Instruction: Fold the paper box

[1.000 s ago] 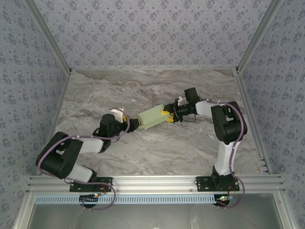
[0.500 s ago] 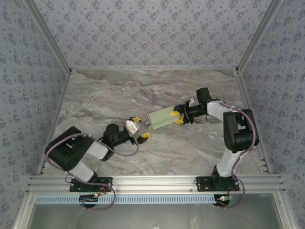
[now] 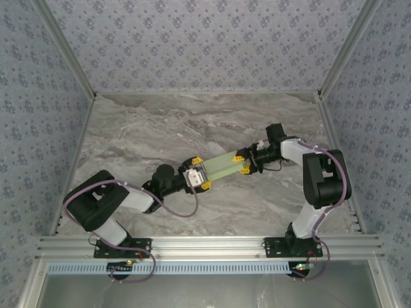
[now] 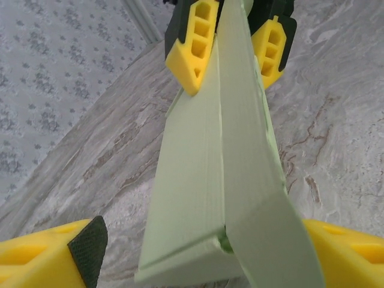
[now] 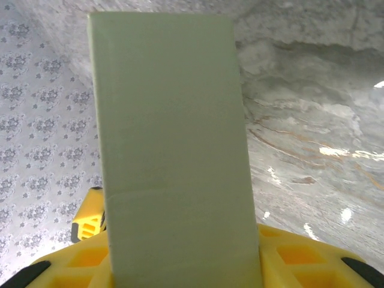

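From above, the box (image 3: 221, 167) sits over the middle of the table (image 3: 128, 128), between the grippers. The right gripper (image 3: 241, 164) is clamped on its right end, and the left gripper (image 3: 201, 173) straddles the other end.

Left wrist: the left gripper (image 4: 204, 252) stands wide, one pad clear of the box (image 4: 222, 180). The right gripper (image 4: 234, 45) pinches the far end.

Right wrist: the box (image 5: 171, 150) stands gripped in the right gripper (image 5: 186, 267).

The box (image 3: 221, 165) is plain pale green. The left gripper (image 3: 201, 172) and right gripper (image 3: 241, 163) have yellow fingers (image 4: 198, 36) with black pads (image 4: 90, 249). The worktop (image 3: 148, 128) is grey marble with brownish veins. The walls (image 3: 192, 45) are blue-grey with small floral sprigs. Purple cables (image 3: 180, 214) trail along the black-and-white arms (image 3: 90, 208).
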